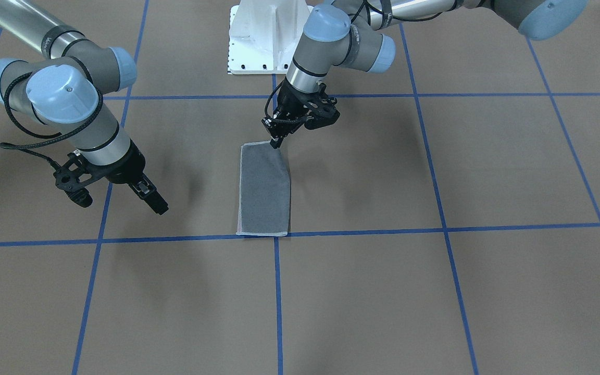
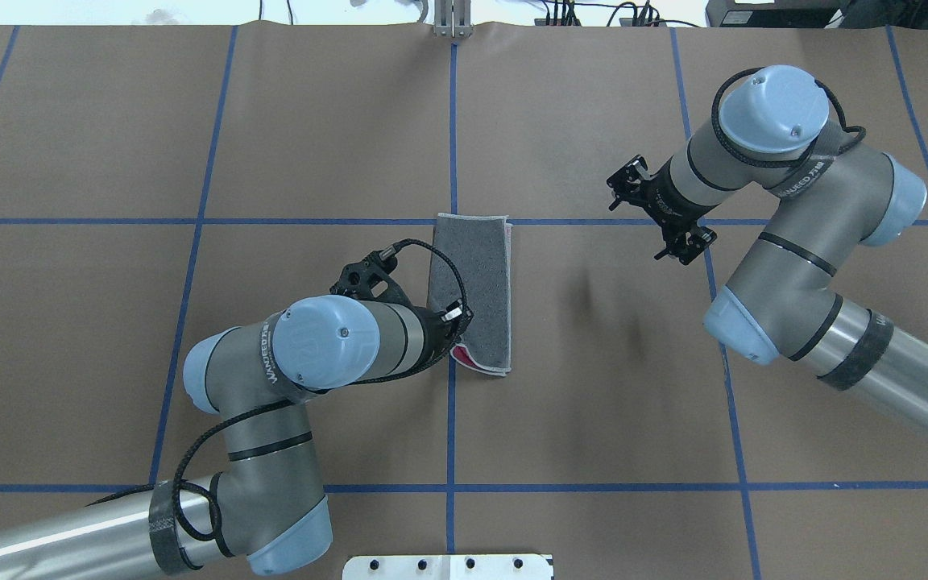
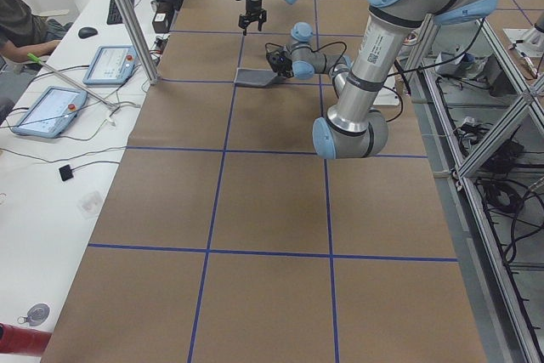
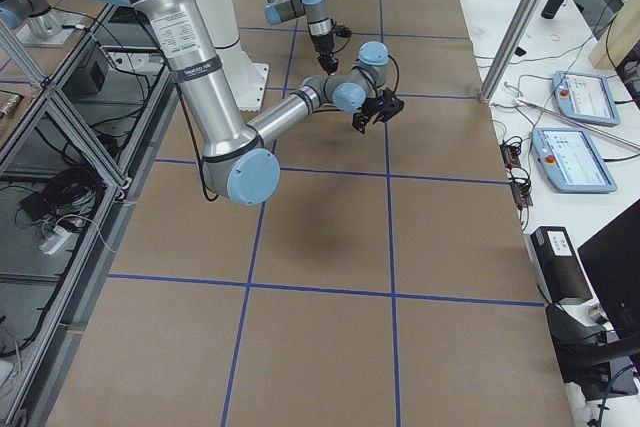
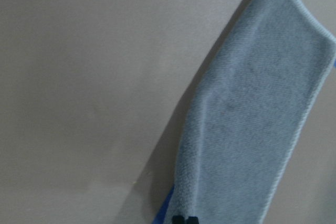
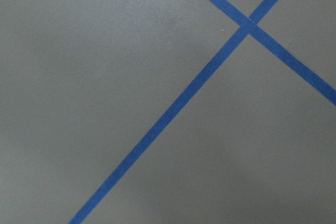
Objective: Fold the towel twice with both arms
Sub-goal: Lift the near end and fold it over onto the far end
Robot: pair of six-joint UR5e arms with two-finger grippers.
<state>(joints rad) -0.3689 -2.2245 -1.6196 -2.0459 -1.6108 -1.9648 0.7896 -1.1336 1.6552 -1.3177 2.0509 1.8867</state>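
- Nearest us, the towel [image 1: 264,190] lies on the counter [image 1: 383,291], folded once into a grey strip.
- Our left hand [image 1: 277,141] pinches one end corner, fingers narrow.
- Our right hand [image 1: 158,206] hovers well apart from the towel; we cannot tell its width.
- We judge one fold is left.

The table [image 1: 435,302] is covered in brown paper and marked into large squares by blue tape [image 1: 278,302]. The towel [image 1: 264,192] lies on it as a narrow strip, grey face up, with a light hem along its edges. The strip sits over the centre tape line, mostly on the robot's right of it. Its far end touches a cross line of tape. At its near end a corner turns up and shows pink. The white base [image 1: 266,36] stands at the robot's edge of the table.
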